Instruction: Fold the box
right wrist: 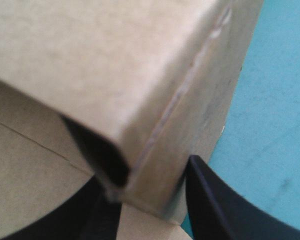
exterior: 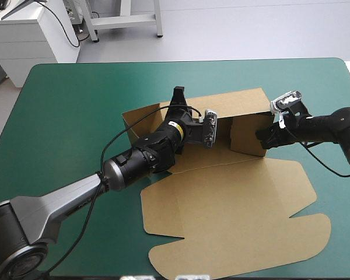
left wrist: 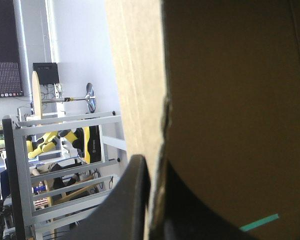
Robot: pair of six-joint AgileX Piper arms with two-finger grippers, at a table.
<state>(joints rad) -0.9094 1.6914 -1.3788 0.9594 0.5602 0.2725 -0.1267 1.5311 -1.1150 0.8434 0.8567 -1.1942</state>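
The brown box (exterior: 233, 198) lies mid-table, its wide lid flat toward the near edge. Its long back wall (exterior: 227, 104) and right side wall (exterior: 248, 135) stand raised. My left gripper (exterior: 178, 100) reaches over the back wall near its middle. In the left wrist view the left gripper (left wrist: 152, 167) is shut on that upright board (left wrist: 140, 75), one black finger on each face. My right gripper (exterior: 262, 137) is at the side wall's near corner. In the right wrist view the right gripper (right wrist: 145, 185) is closing on the doubled wall edge (right wrist: 155, 125).
Bare teal-green cover (exterior: 70, 111) runs to the box's left and along the table's far edge. A narrower strip (exterior: 338, 198) lies to the right of the lid. White cabinets (exterior: 29, 35) stand beyond the far left corner.
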